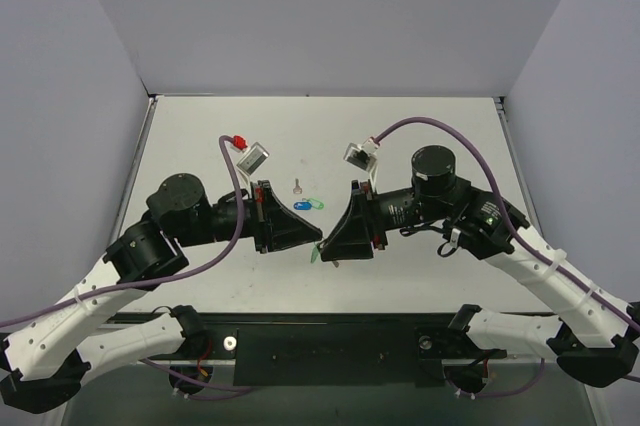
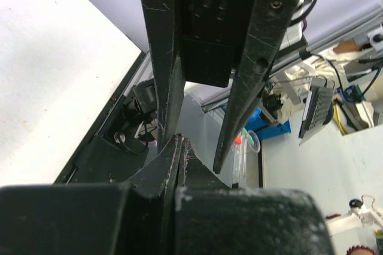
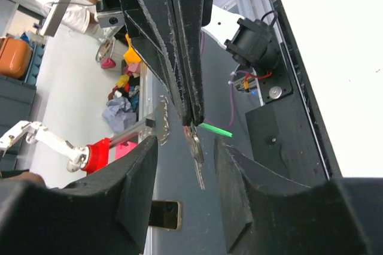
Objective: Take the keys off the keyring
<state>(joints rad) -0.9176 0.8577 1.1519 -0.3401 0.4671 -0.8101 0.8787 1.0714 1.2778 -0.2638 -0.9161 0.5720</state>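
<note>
Though unclear, left claw [image 3: 190, 116] pinches keys [image 3: 195, 147].

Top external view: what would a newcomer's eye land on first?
The left hand and right hand meet tip to tip at mid-table. Beyond them lie a blue key tag and a bare silver key. In the right wrist view, another key hangs from the shut left hand.

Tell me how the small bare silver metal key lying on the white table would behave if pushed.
The small bare silver metal key lies flat on the white table, so it would probably slide, not roll. It looks tiny and thin, so likely light and hard to pinch from above. Being metal, it should stay stiff.
</note>
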